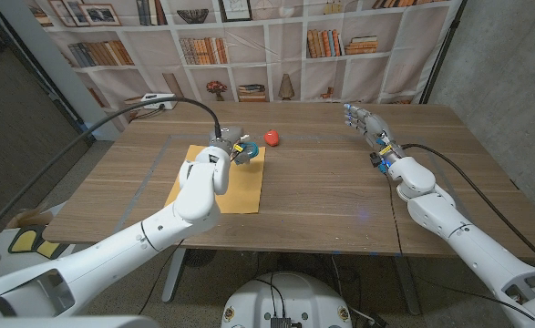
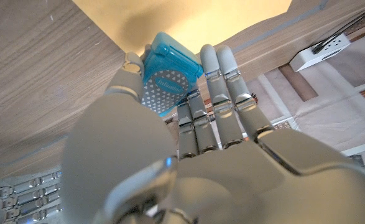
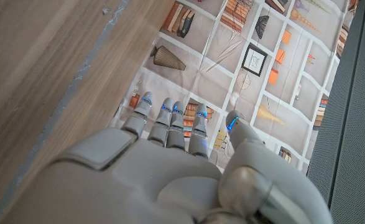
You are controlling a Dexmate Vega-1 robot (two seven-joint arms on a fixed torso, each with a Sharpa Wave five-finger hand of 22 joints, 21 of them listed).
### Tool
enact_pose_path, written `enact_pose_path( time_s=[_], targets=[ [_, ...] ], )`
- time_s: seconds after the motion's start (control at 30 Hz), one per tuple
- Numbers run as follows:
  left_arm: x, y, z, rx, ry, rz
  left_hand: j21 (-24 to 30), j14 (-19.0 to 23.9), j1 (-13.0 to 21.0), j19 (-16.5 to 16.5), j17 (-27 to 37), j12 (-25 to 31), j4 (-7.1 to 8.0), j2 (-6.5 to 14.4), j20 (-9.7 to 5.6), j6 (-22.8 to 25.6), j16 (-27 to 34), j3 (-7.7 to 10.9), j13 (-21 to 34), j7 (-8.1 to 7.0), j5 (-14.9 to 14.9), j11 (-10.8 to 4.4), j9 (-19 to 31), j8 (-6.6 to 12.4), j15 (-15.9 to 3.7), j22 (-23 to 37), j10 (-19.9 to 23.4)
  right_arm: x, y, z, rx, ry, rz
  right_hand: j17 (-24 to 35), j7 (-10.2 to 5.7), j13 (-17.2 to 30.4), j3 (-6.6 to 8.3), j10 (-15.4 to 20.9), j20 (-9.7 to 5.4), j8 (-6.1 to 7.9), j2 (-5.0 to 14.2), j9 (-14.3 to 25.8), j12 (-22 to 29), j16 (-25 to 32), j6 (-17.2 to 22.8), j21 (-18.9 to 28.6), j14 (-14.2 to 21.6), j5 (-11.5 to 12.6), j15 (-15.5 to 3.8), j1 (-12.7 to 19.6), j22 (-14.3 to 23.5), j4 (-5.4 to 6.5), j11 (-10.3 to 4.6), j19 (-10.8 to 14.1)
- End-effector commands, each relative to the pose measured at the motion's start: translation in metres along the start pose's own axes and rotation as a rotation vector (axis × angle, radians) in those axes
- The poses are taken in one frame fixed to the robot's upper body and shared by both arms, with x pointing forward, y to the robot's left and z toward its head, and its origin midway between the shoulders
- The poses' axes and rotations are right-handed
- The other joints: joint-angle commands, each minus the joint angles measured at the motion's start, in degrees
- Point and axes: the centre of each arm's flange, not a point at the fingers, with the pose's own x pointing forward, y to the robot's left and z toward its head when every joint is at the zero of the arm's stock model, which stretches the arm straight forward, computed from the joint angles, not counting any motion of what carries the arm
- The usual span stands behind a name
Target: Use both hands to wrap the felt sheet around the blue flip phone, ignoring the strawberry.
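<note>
Wrapping looks unstarted: left hand (image 2: 188,124) grips the blue flip phone (image 2: 168,73) over the flat felt sheet (image 1: 221,179) on the counter (image 1: 340,196), right hand (image 1: 370,130) waits released, well apart, strawberry (image 1: 272,138) untouched.

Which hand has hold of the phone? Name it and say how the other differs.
The left hand holds the blue flip phone over the felt sheet. The right hand is apart from it, fingers spread, holding nothing.
</note>
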Motion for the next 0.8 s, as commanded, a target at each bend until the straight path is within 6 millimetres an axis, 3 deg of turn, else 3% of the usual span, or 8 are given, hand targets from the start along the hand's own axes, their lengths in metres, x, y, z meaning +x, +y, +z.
enact_pose_path(
  time_s=[0.03,0.8],
  targets=[
    [-0.014,-0.012,-0.029,-0.072,0.184,-0.01,0.77,9.06,10.39,0.22,0.45,1.65,1.42,9.8,-0.25,10.24,-0.13,2.51,15.34,-3.16,0.37,-8.21,2.56,0.71,-14.34,0.17,8.94,0.016,0.006,0.001,-0.006,0.008,0.052,0.07,-0.19,0.14,-0.18,0.54,-0.03,-0.11,0.33,0.24,-0.19,0.17,0.4,0.24,0.49,0.03,-0.14,0.02,0.24,0.11,-0.04,0.55],
    [0.015,-0.043,-0.078,-0.298,0.407,-0.121,3.78,9.59,10.67,0.24,2.02,1.98,1.16,9.53,0.01,10.58,-0.58,2.98,16.72,-2.28,0.74,-7.42,2.98,0.59,-14.31,0.12,9.1,0.027,0.008,0.0,-0.027,0.035,0.07,0.08,-0.15,0.23,-0.4,0.58,0.06,-0.23,0.35,0.26,-0.32,0.09,0.38,0.12,0.48,0.02,-0.12,0.0,0.25,0.06,0.19,0.52]
  ],
)
